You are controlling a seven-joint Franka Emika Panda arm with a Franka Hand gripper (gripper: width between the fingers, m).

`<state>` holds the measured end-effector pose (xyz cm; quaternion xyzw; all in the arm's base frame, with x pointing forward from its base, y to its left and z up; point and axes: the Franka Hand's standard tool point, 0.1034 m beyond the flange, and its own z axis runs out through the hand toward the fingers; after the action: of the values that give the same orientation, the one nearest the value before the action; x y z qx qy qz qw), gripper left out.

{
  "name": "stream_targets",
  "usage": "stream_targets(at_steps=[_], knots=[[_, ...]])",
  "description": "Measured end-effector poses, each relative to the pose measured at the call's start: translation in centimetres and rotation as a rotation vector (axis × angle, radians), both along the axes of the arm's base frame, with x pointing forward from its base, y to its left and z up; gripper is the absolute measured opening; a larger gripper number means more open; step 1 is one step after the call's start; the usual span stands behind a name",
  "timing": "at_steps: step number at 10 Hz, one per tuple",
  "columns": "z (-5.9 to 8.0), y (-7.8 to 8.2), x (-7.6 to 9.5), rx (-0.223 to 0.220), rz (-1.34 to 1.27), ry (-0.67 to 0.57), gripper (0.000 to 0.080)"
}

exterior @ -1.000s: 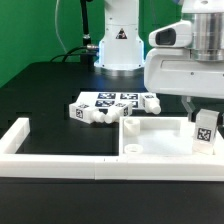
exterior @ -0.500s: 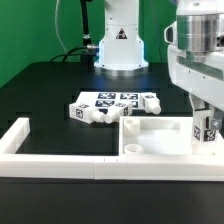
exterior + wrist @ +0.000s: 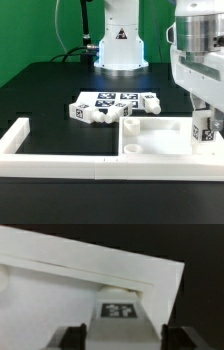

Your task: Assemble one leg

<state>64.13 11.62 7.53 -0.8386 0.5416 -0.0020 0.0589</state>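
My gripper [image 3: 206,122] is shut on a leg [image 3: 206,131], a stubby white peg with a black-and-white tag. It holds the leg upright at the corner of the large white panel [image 3: 150,136] on the exterior view's right. In the wrist view the leg [image 3: 120,317] stands between my two dark fingers [image 3: 72,336], its far end touching the panel's raised corner rim [image 3: 120,280]. My gripper [image 3: 122,339] is closed on the leg's sides. Several more legs [image 3: 92,112] lie in a cluster behind the panel.
A long white border rail [image 3: 60,165] runs along the front and turns up at the exterior view's left [image 3: 16,135]. The robot base [image 3: 118,45] stands at the back. The tabletop is black, with a green wall behind.
The gripper has turned with the leg. In the last half second it barely shifted.
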Motion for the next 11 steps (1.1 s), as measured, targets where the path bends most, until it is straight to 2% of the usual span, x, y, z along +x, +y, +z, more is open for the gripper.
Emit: stream_targets(at_steps=[1,2,3,5,7,9,10,11], knots=[[-0.14,0.10,0.00,-0.013,0.190,-0.020,0.0559],[-0.15,0.21,-0.02,-0.021,0.339,-0.034,0.0559],[-0.16,0.12,-0.01,-0.024,0.367,-0.037,0.0633],[-0.19,-0.03,-0.02,-0.048,0.578,-0.050,0.0647],[-0.01,-0.26,0.18,-0.101,0.963,-0.061,0.0649],[-0.03,-0.27,0.11,-0.107,1.042,-0.060,0.0649],[-0.03,-0.26,0.11,-0.105,1.007,-0.058,0.0502],[-0.03,-0.26,0.11,-0.104,0.990,-0.057,0.0502]])
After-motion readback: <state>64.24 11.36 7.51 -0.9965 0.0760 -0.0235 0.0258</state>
